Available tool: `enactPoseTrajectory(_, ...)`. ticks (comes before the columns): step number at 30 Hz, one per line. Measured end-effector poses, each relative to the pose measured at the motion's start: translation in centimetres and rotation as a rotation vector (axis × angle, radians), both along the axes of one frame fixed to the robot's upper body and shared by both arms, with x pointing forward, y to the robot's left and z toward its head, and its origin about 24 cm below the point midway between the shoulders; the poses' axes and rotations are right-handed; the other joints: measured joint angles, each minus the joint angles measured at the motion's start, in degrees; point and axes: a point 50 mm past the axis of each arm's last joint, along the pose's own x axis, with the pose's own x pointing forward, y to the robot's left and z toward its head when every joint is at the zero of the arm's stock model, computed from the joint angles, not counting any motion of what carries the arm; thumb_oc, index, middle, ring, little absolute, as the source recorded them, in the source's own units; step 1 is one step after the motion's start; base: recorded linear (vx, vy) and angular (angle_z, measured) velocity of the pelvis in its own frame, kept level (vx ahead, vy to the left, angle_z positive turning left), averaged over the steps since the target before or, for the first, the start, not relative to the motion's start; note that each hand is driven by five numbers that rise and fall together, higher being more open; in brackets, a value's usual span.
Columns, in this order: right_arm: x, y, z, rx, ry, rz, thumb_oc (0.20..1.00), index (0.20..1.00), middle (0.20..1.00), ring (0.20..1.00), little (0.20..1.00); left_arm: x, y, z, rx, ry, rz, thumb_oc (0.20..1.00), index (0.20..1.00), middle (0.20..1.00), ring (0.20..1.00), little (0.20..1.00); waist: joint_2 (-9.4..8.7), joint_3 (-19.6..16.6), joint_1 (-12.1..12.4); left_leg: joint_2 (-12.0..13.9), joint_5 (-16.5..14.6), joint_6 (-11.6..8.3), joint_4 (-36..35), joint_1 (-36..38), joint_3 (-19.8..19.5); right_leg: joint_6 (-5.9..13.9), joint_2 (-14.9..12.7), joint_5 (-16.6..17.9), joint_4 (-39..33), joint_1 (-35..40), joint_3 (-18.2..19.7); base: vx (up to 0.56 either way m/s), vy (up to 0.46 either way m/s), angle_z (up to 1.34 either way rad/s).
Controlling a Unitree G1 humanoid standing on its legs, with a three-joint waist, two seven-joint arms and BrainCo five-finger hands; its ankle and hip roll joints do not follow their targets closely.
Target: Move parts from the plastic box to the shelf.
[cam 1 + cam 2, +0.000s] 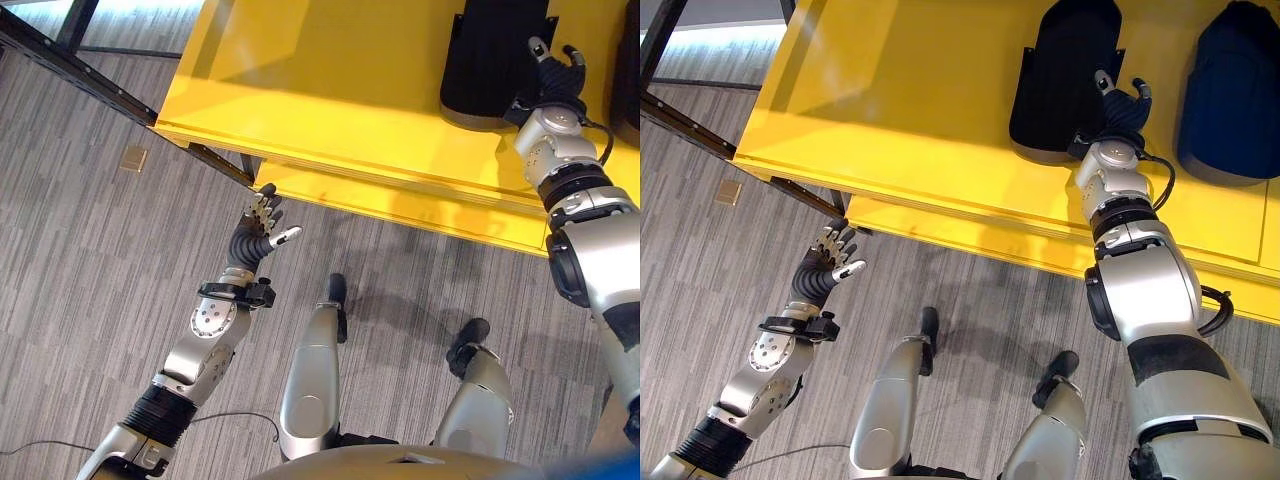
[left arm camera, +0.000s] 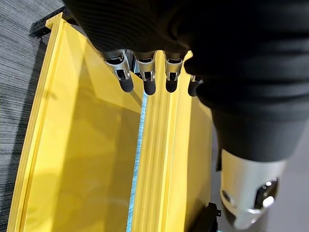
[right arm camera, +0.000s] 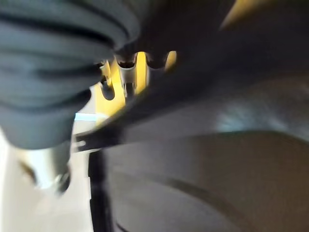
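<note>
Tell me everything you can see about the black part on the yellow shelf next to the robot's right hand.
The black part is a dark, matte, rounded shell, longer than wide, with a lighter grey rim along its near edge. It lies on the yellow shelf, beside a dark blue part of similar shape, apart from it. The right hand rests against its near right edge, fingers raised along its side; whether they grip it cannot be told. Its material looks like moulded plastic or fabric-covered foam.
</note>
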Motion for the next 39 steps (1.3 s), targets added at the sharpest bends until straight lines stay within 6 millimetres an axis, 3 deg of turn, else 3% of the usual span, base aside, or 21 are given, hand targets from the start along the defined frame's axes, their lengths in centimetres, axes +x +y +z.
enactPoseTrajectory(27,0.1,1.3,0.4,-0.215,0.000,0.034,1.000,1.000,1.000,1.000,1.000,0.1,0.2,0.3,-0.004,-0.016,0.014,1.000,1.000,1.000,1.000,1.000,-1.01,0.7,-0.8,0.5,-0.1,-0.14,0.1,0.0,0.2,-0.04,0.6,0.1,-0.7,0.0,0.0,0.00,0.000,0.00)
enactPoseTrajectory(39,-0.2,1.7,2.8,-0.356,-0.056,0.046,1.000,1.000,1.000,1.000,1.000,0.7,0.2,1.2,-0.007,-0.049,0.021,1.000,1.000,1.000,1.000,1.000,-2.90,1.9,-1.2,0.7,-0.1,-0.18,0.2,0.4,0.1,-0.01,1.1,0.5,-1.0,0.7,-0.2,-0.01,0.001,0.00)
